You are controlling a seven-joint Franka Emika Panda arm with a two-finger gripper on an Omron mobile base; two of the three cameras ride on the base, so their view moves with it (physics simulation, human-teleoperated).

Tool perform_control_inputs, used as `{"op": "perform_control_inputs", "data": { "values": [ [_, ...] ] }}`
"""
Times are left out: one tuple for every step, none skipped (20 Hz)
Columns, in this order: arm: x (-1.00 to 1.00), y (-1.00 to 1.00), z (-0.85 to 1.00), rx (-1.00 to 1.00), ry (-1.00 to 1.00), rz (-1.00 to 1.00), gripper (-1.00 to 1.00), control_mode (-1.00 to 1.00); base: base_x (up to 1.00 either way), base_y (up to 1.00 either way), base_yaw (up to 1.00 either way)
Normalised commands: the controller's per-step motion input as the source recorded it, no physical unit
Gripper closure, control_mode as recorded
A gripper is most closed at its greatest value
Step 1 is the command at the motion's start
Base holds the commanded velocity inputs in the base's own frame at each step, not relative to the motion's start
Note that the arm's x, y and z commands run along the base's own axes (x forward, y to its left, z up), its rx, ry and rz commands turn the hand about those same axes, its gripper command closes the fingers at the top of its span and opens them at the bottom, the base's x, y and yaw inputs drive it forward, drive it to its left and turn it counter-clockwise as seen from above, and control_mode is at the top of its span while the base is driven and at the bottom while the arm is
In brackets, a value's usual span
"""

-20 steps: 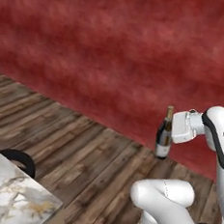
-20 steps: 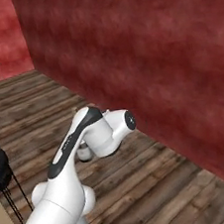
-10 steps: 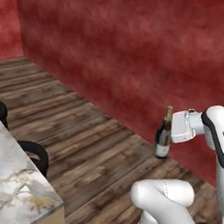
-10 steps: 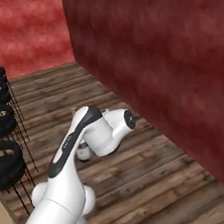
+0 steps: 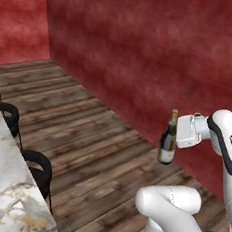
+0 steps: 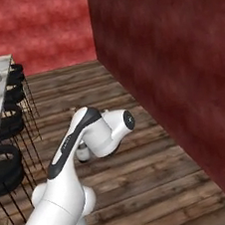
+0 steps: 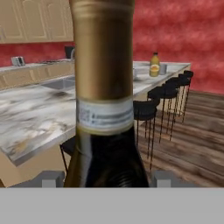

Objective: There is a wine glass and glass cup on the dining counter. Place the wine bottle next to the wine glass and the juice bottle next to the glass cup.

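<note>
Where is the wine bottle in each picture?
Left base view: the wine bottle hangs upright in the air at centre right, held by the gripper, in front of the red wall.
Right base view: just its bottom end peeks out under the white arm, left of centre.
Hand view: its neck and shoulder stand right in the middle, very close up.
Shared landmark: the red wall.

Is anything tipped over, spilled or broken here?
Nothing stands out. The wine bottle hangs upright in the gripper, up above the wooden floor. The juice bottle stands upright on the dining counter. No spill shows.
</note>
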Motion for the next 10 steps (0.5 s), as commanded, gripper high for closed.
{"op": "perform_control_inputs", "data": {
  "values": [
    [0.00, 0.00, 0.00, 0.00, 0.00, 0.00, 1.00, 1.00, 0.59, -0.21, 0.30],
    [0.00, 0.00, 0.00, 0.00, 0.00, 0.00, 1.00, 1.00, 0.59, -0.21, 0.30],
    [0.00, 0.00, 0.00, 0.00, 0.00, 0.00, 1.00, 1.00, 0.59, -0.21, 0.30],
    [0.00, 0.00, 0.00, 0.00, 0.00, 0.00, 1.00, 1.00, 0.59, -0.21, 0.30],
    [0.00, 0.00, 0.00, 0.00, 0.00, 0.00, 1.00, 1.00, 0.59, -0.21, 0.30],
    [0.00, 0.00, 0.00, 0.00, 0.00, 0.00, 1.00, 1.00, 0.59, -0.21, 0.30],
    [0.00, 0.00, 0.00, 0.00, 0.00, 0.00, 1.00, 1.00, 0.60, -0.21, 0.29],
    [0.00, 0.00, 0.00, 0.00, 0.00, 0.00, 1.00, 1.00, 0.60, -0.21, 0.29],
    [0.00, 0.00, 0.00, 0.00, 0.00, 0.00, 1.00, 1.00, 0.61, -0.21, 0.29],
    [0.00, 0.00, 0.00, 0.00, 0.00, 0.00, 1.00, 1.00, 0.61, -0.21, 0.29]
  ]
}}
